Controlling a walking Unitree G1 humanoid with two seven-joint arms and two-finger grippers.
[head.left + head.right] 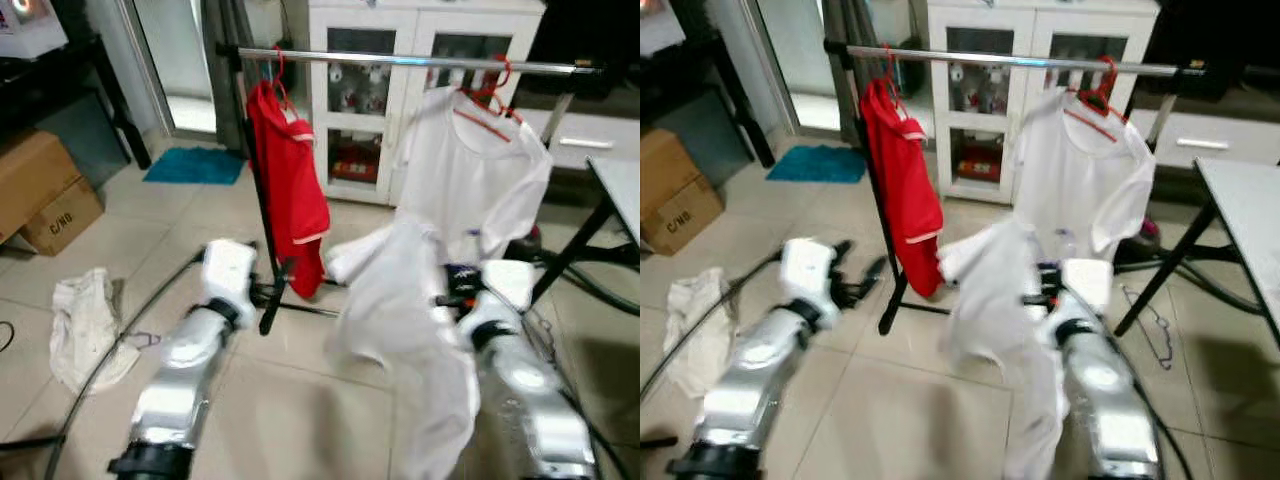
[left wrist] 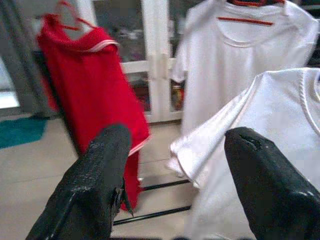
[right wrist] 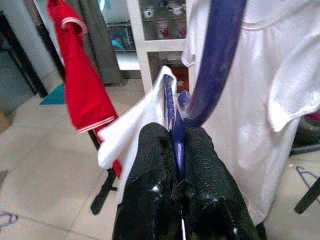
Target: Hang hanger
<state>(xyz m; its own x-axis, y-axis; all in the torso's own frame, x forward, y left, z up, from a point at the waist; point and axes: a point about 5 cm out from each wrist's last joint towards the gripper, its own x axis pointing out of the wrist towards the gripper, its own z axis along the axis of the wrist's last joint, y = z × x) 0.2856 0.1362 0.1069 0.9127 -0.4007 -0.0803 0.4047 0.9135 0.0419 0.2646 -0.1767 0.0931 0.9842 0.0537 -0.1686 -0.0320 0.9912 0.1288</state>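
A metal rail (image 1: 400, 62) crosses the top of the head views. On it hang a red shirt (image 1: 290, 170) and a white shirt (image 1: 480, 170), each on a red hanger. My right gripper (image 3: 177, 135) is shut on a blue hanger (image 3: 215, 60) that carries a second white shirt (image 1: 400, 310). It holds this low, in front of and below the hung white shirt. My left gripper (image 2: 175, 150) is open and holds nothing, near the rack's black upright (image 1: 262, 230) and beside the lower part of the red shirt.
A white cabinet (image 1: 380, 110) stands behind the rack. A table edge (image 1: 620, 195) is at the right, with a spare hanger (image 1: 1145, 325) on the floor beneath it. A white cloth (image 1: 85, 320), cardboard boxes (image 1: 45, 195) and a teal mat (image 1: 195, 165) lie at the left.
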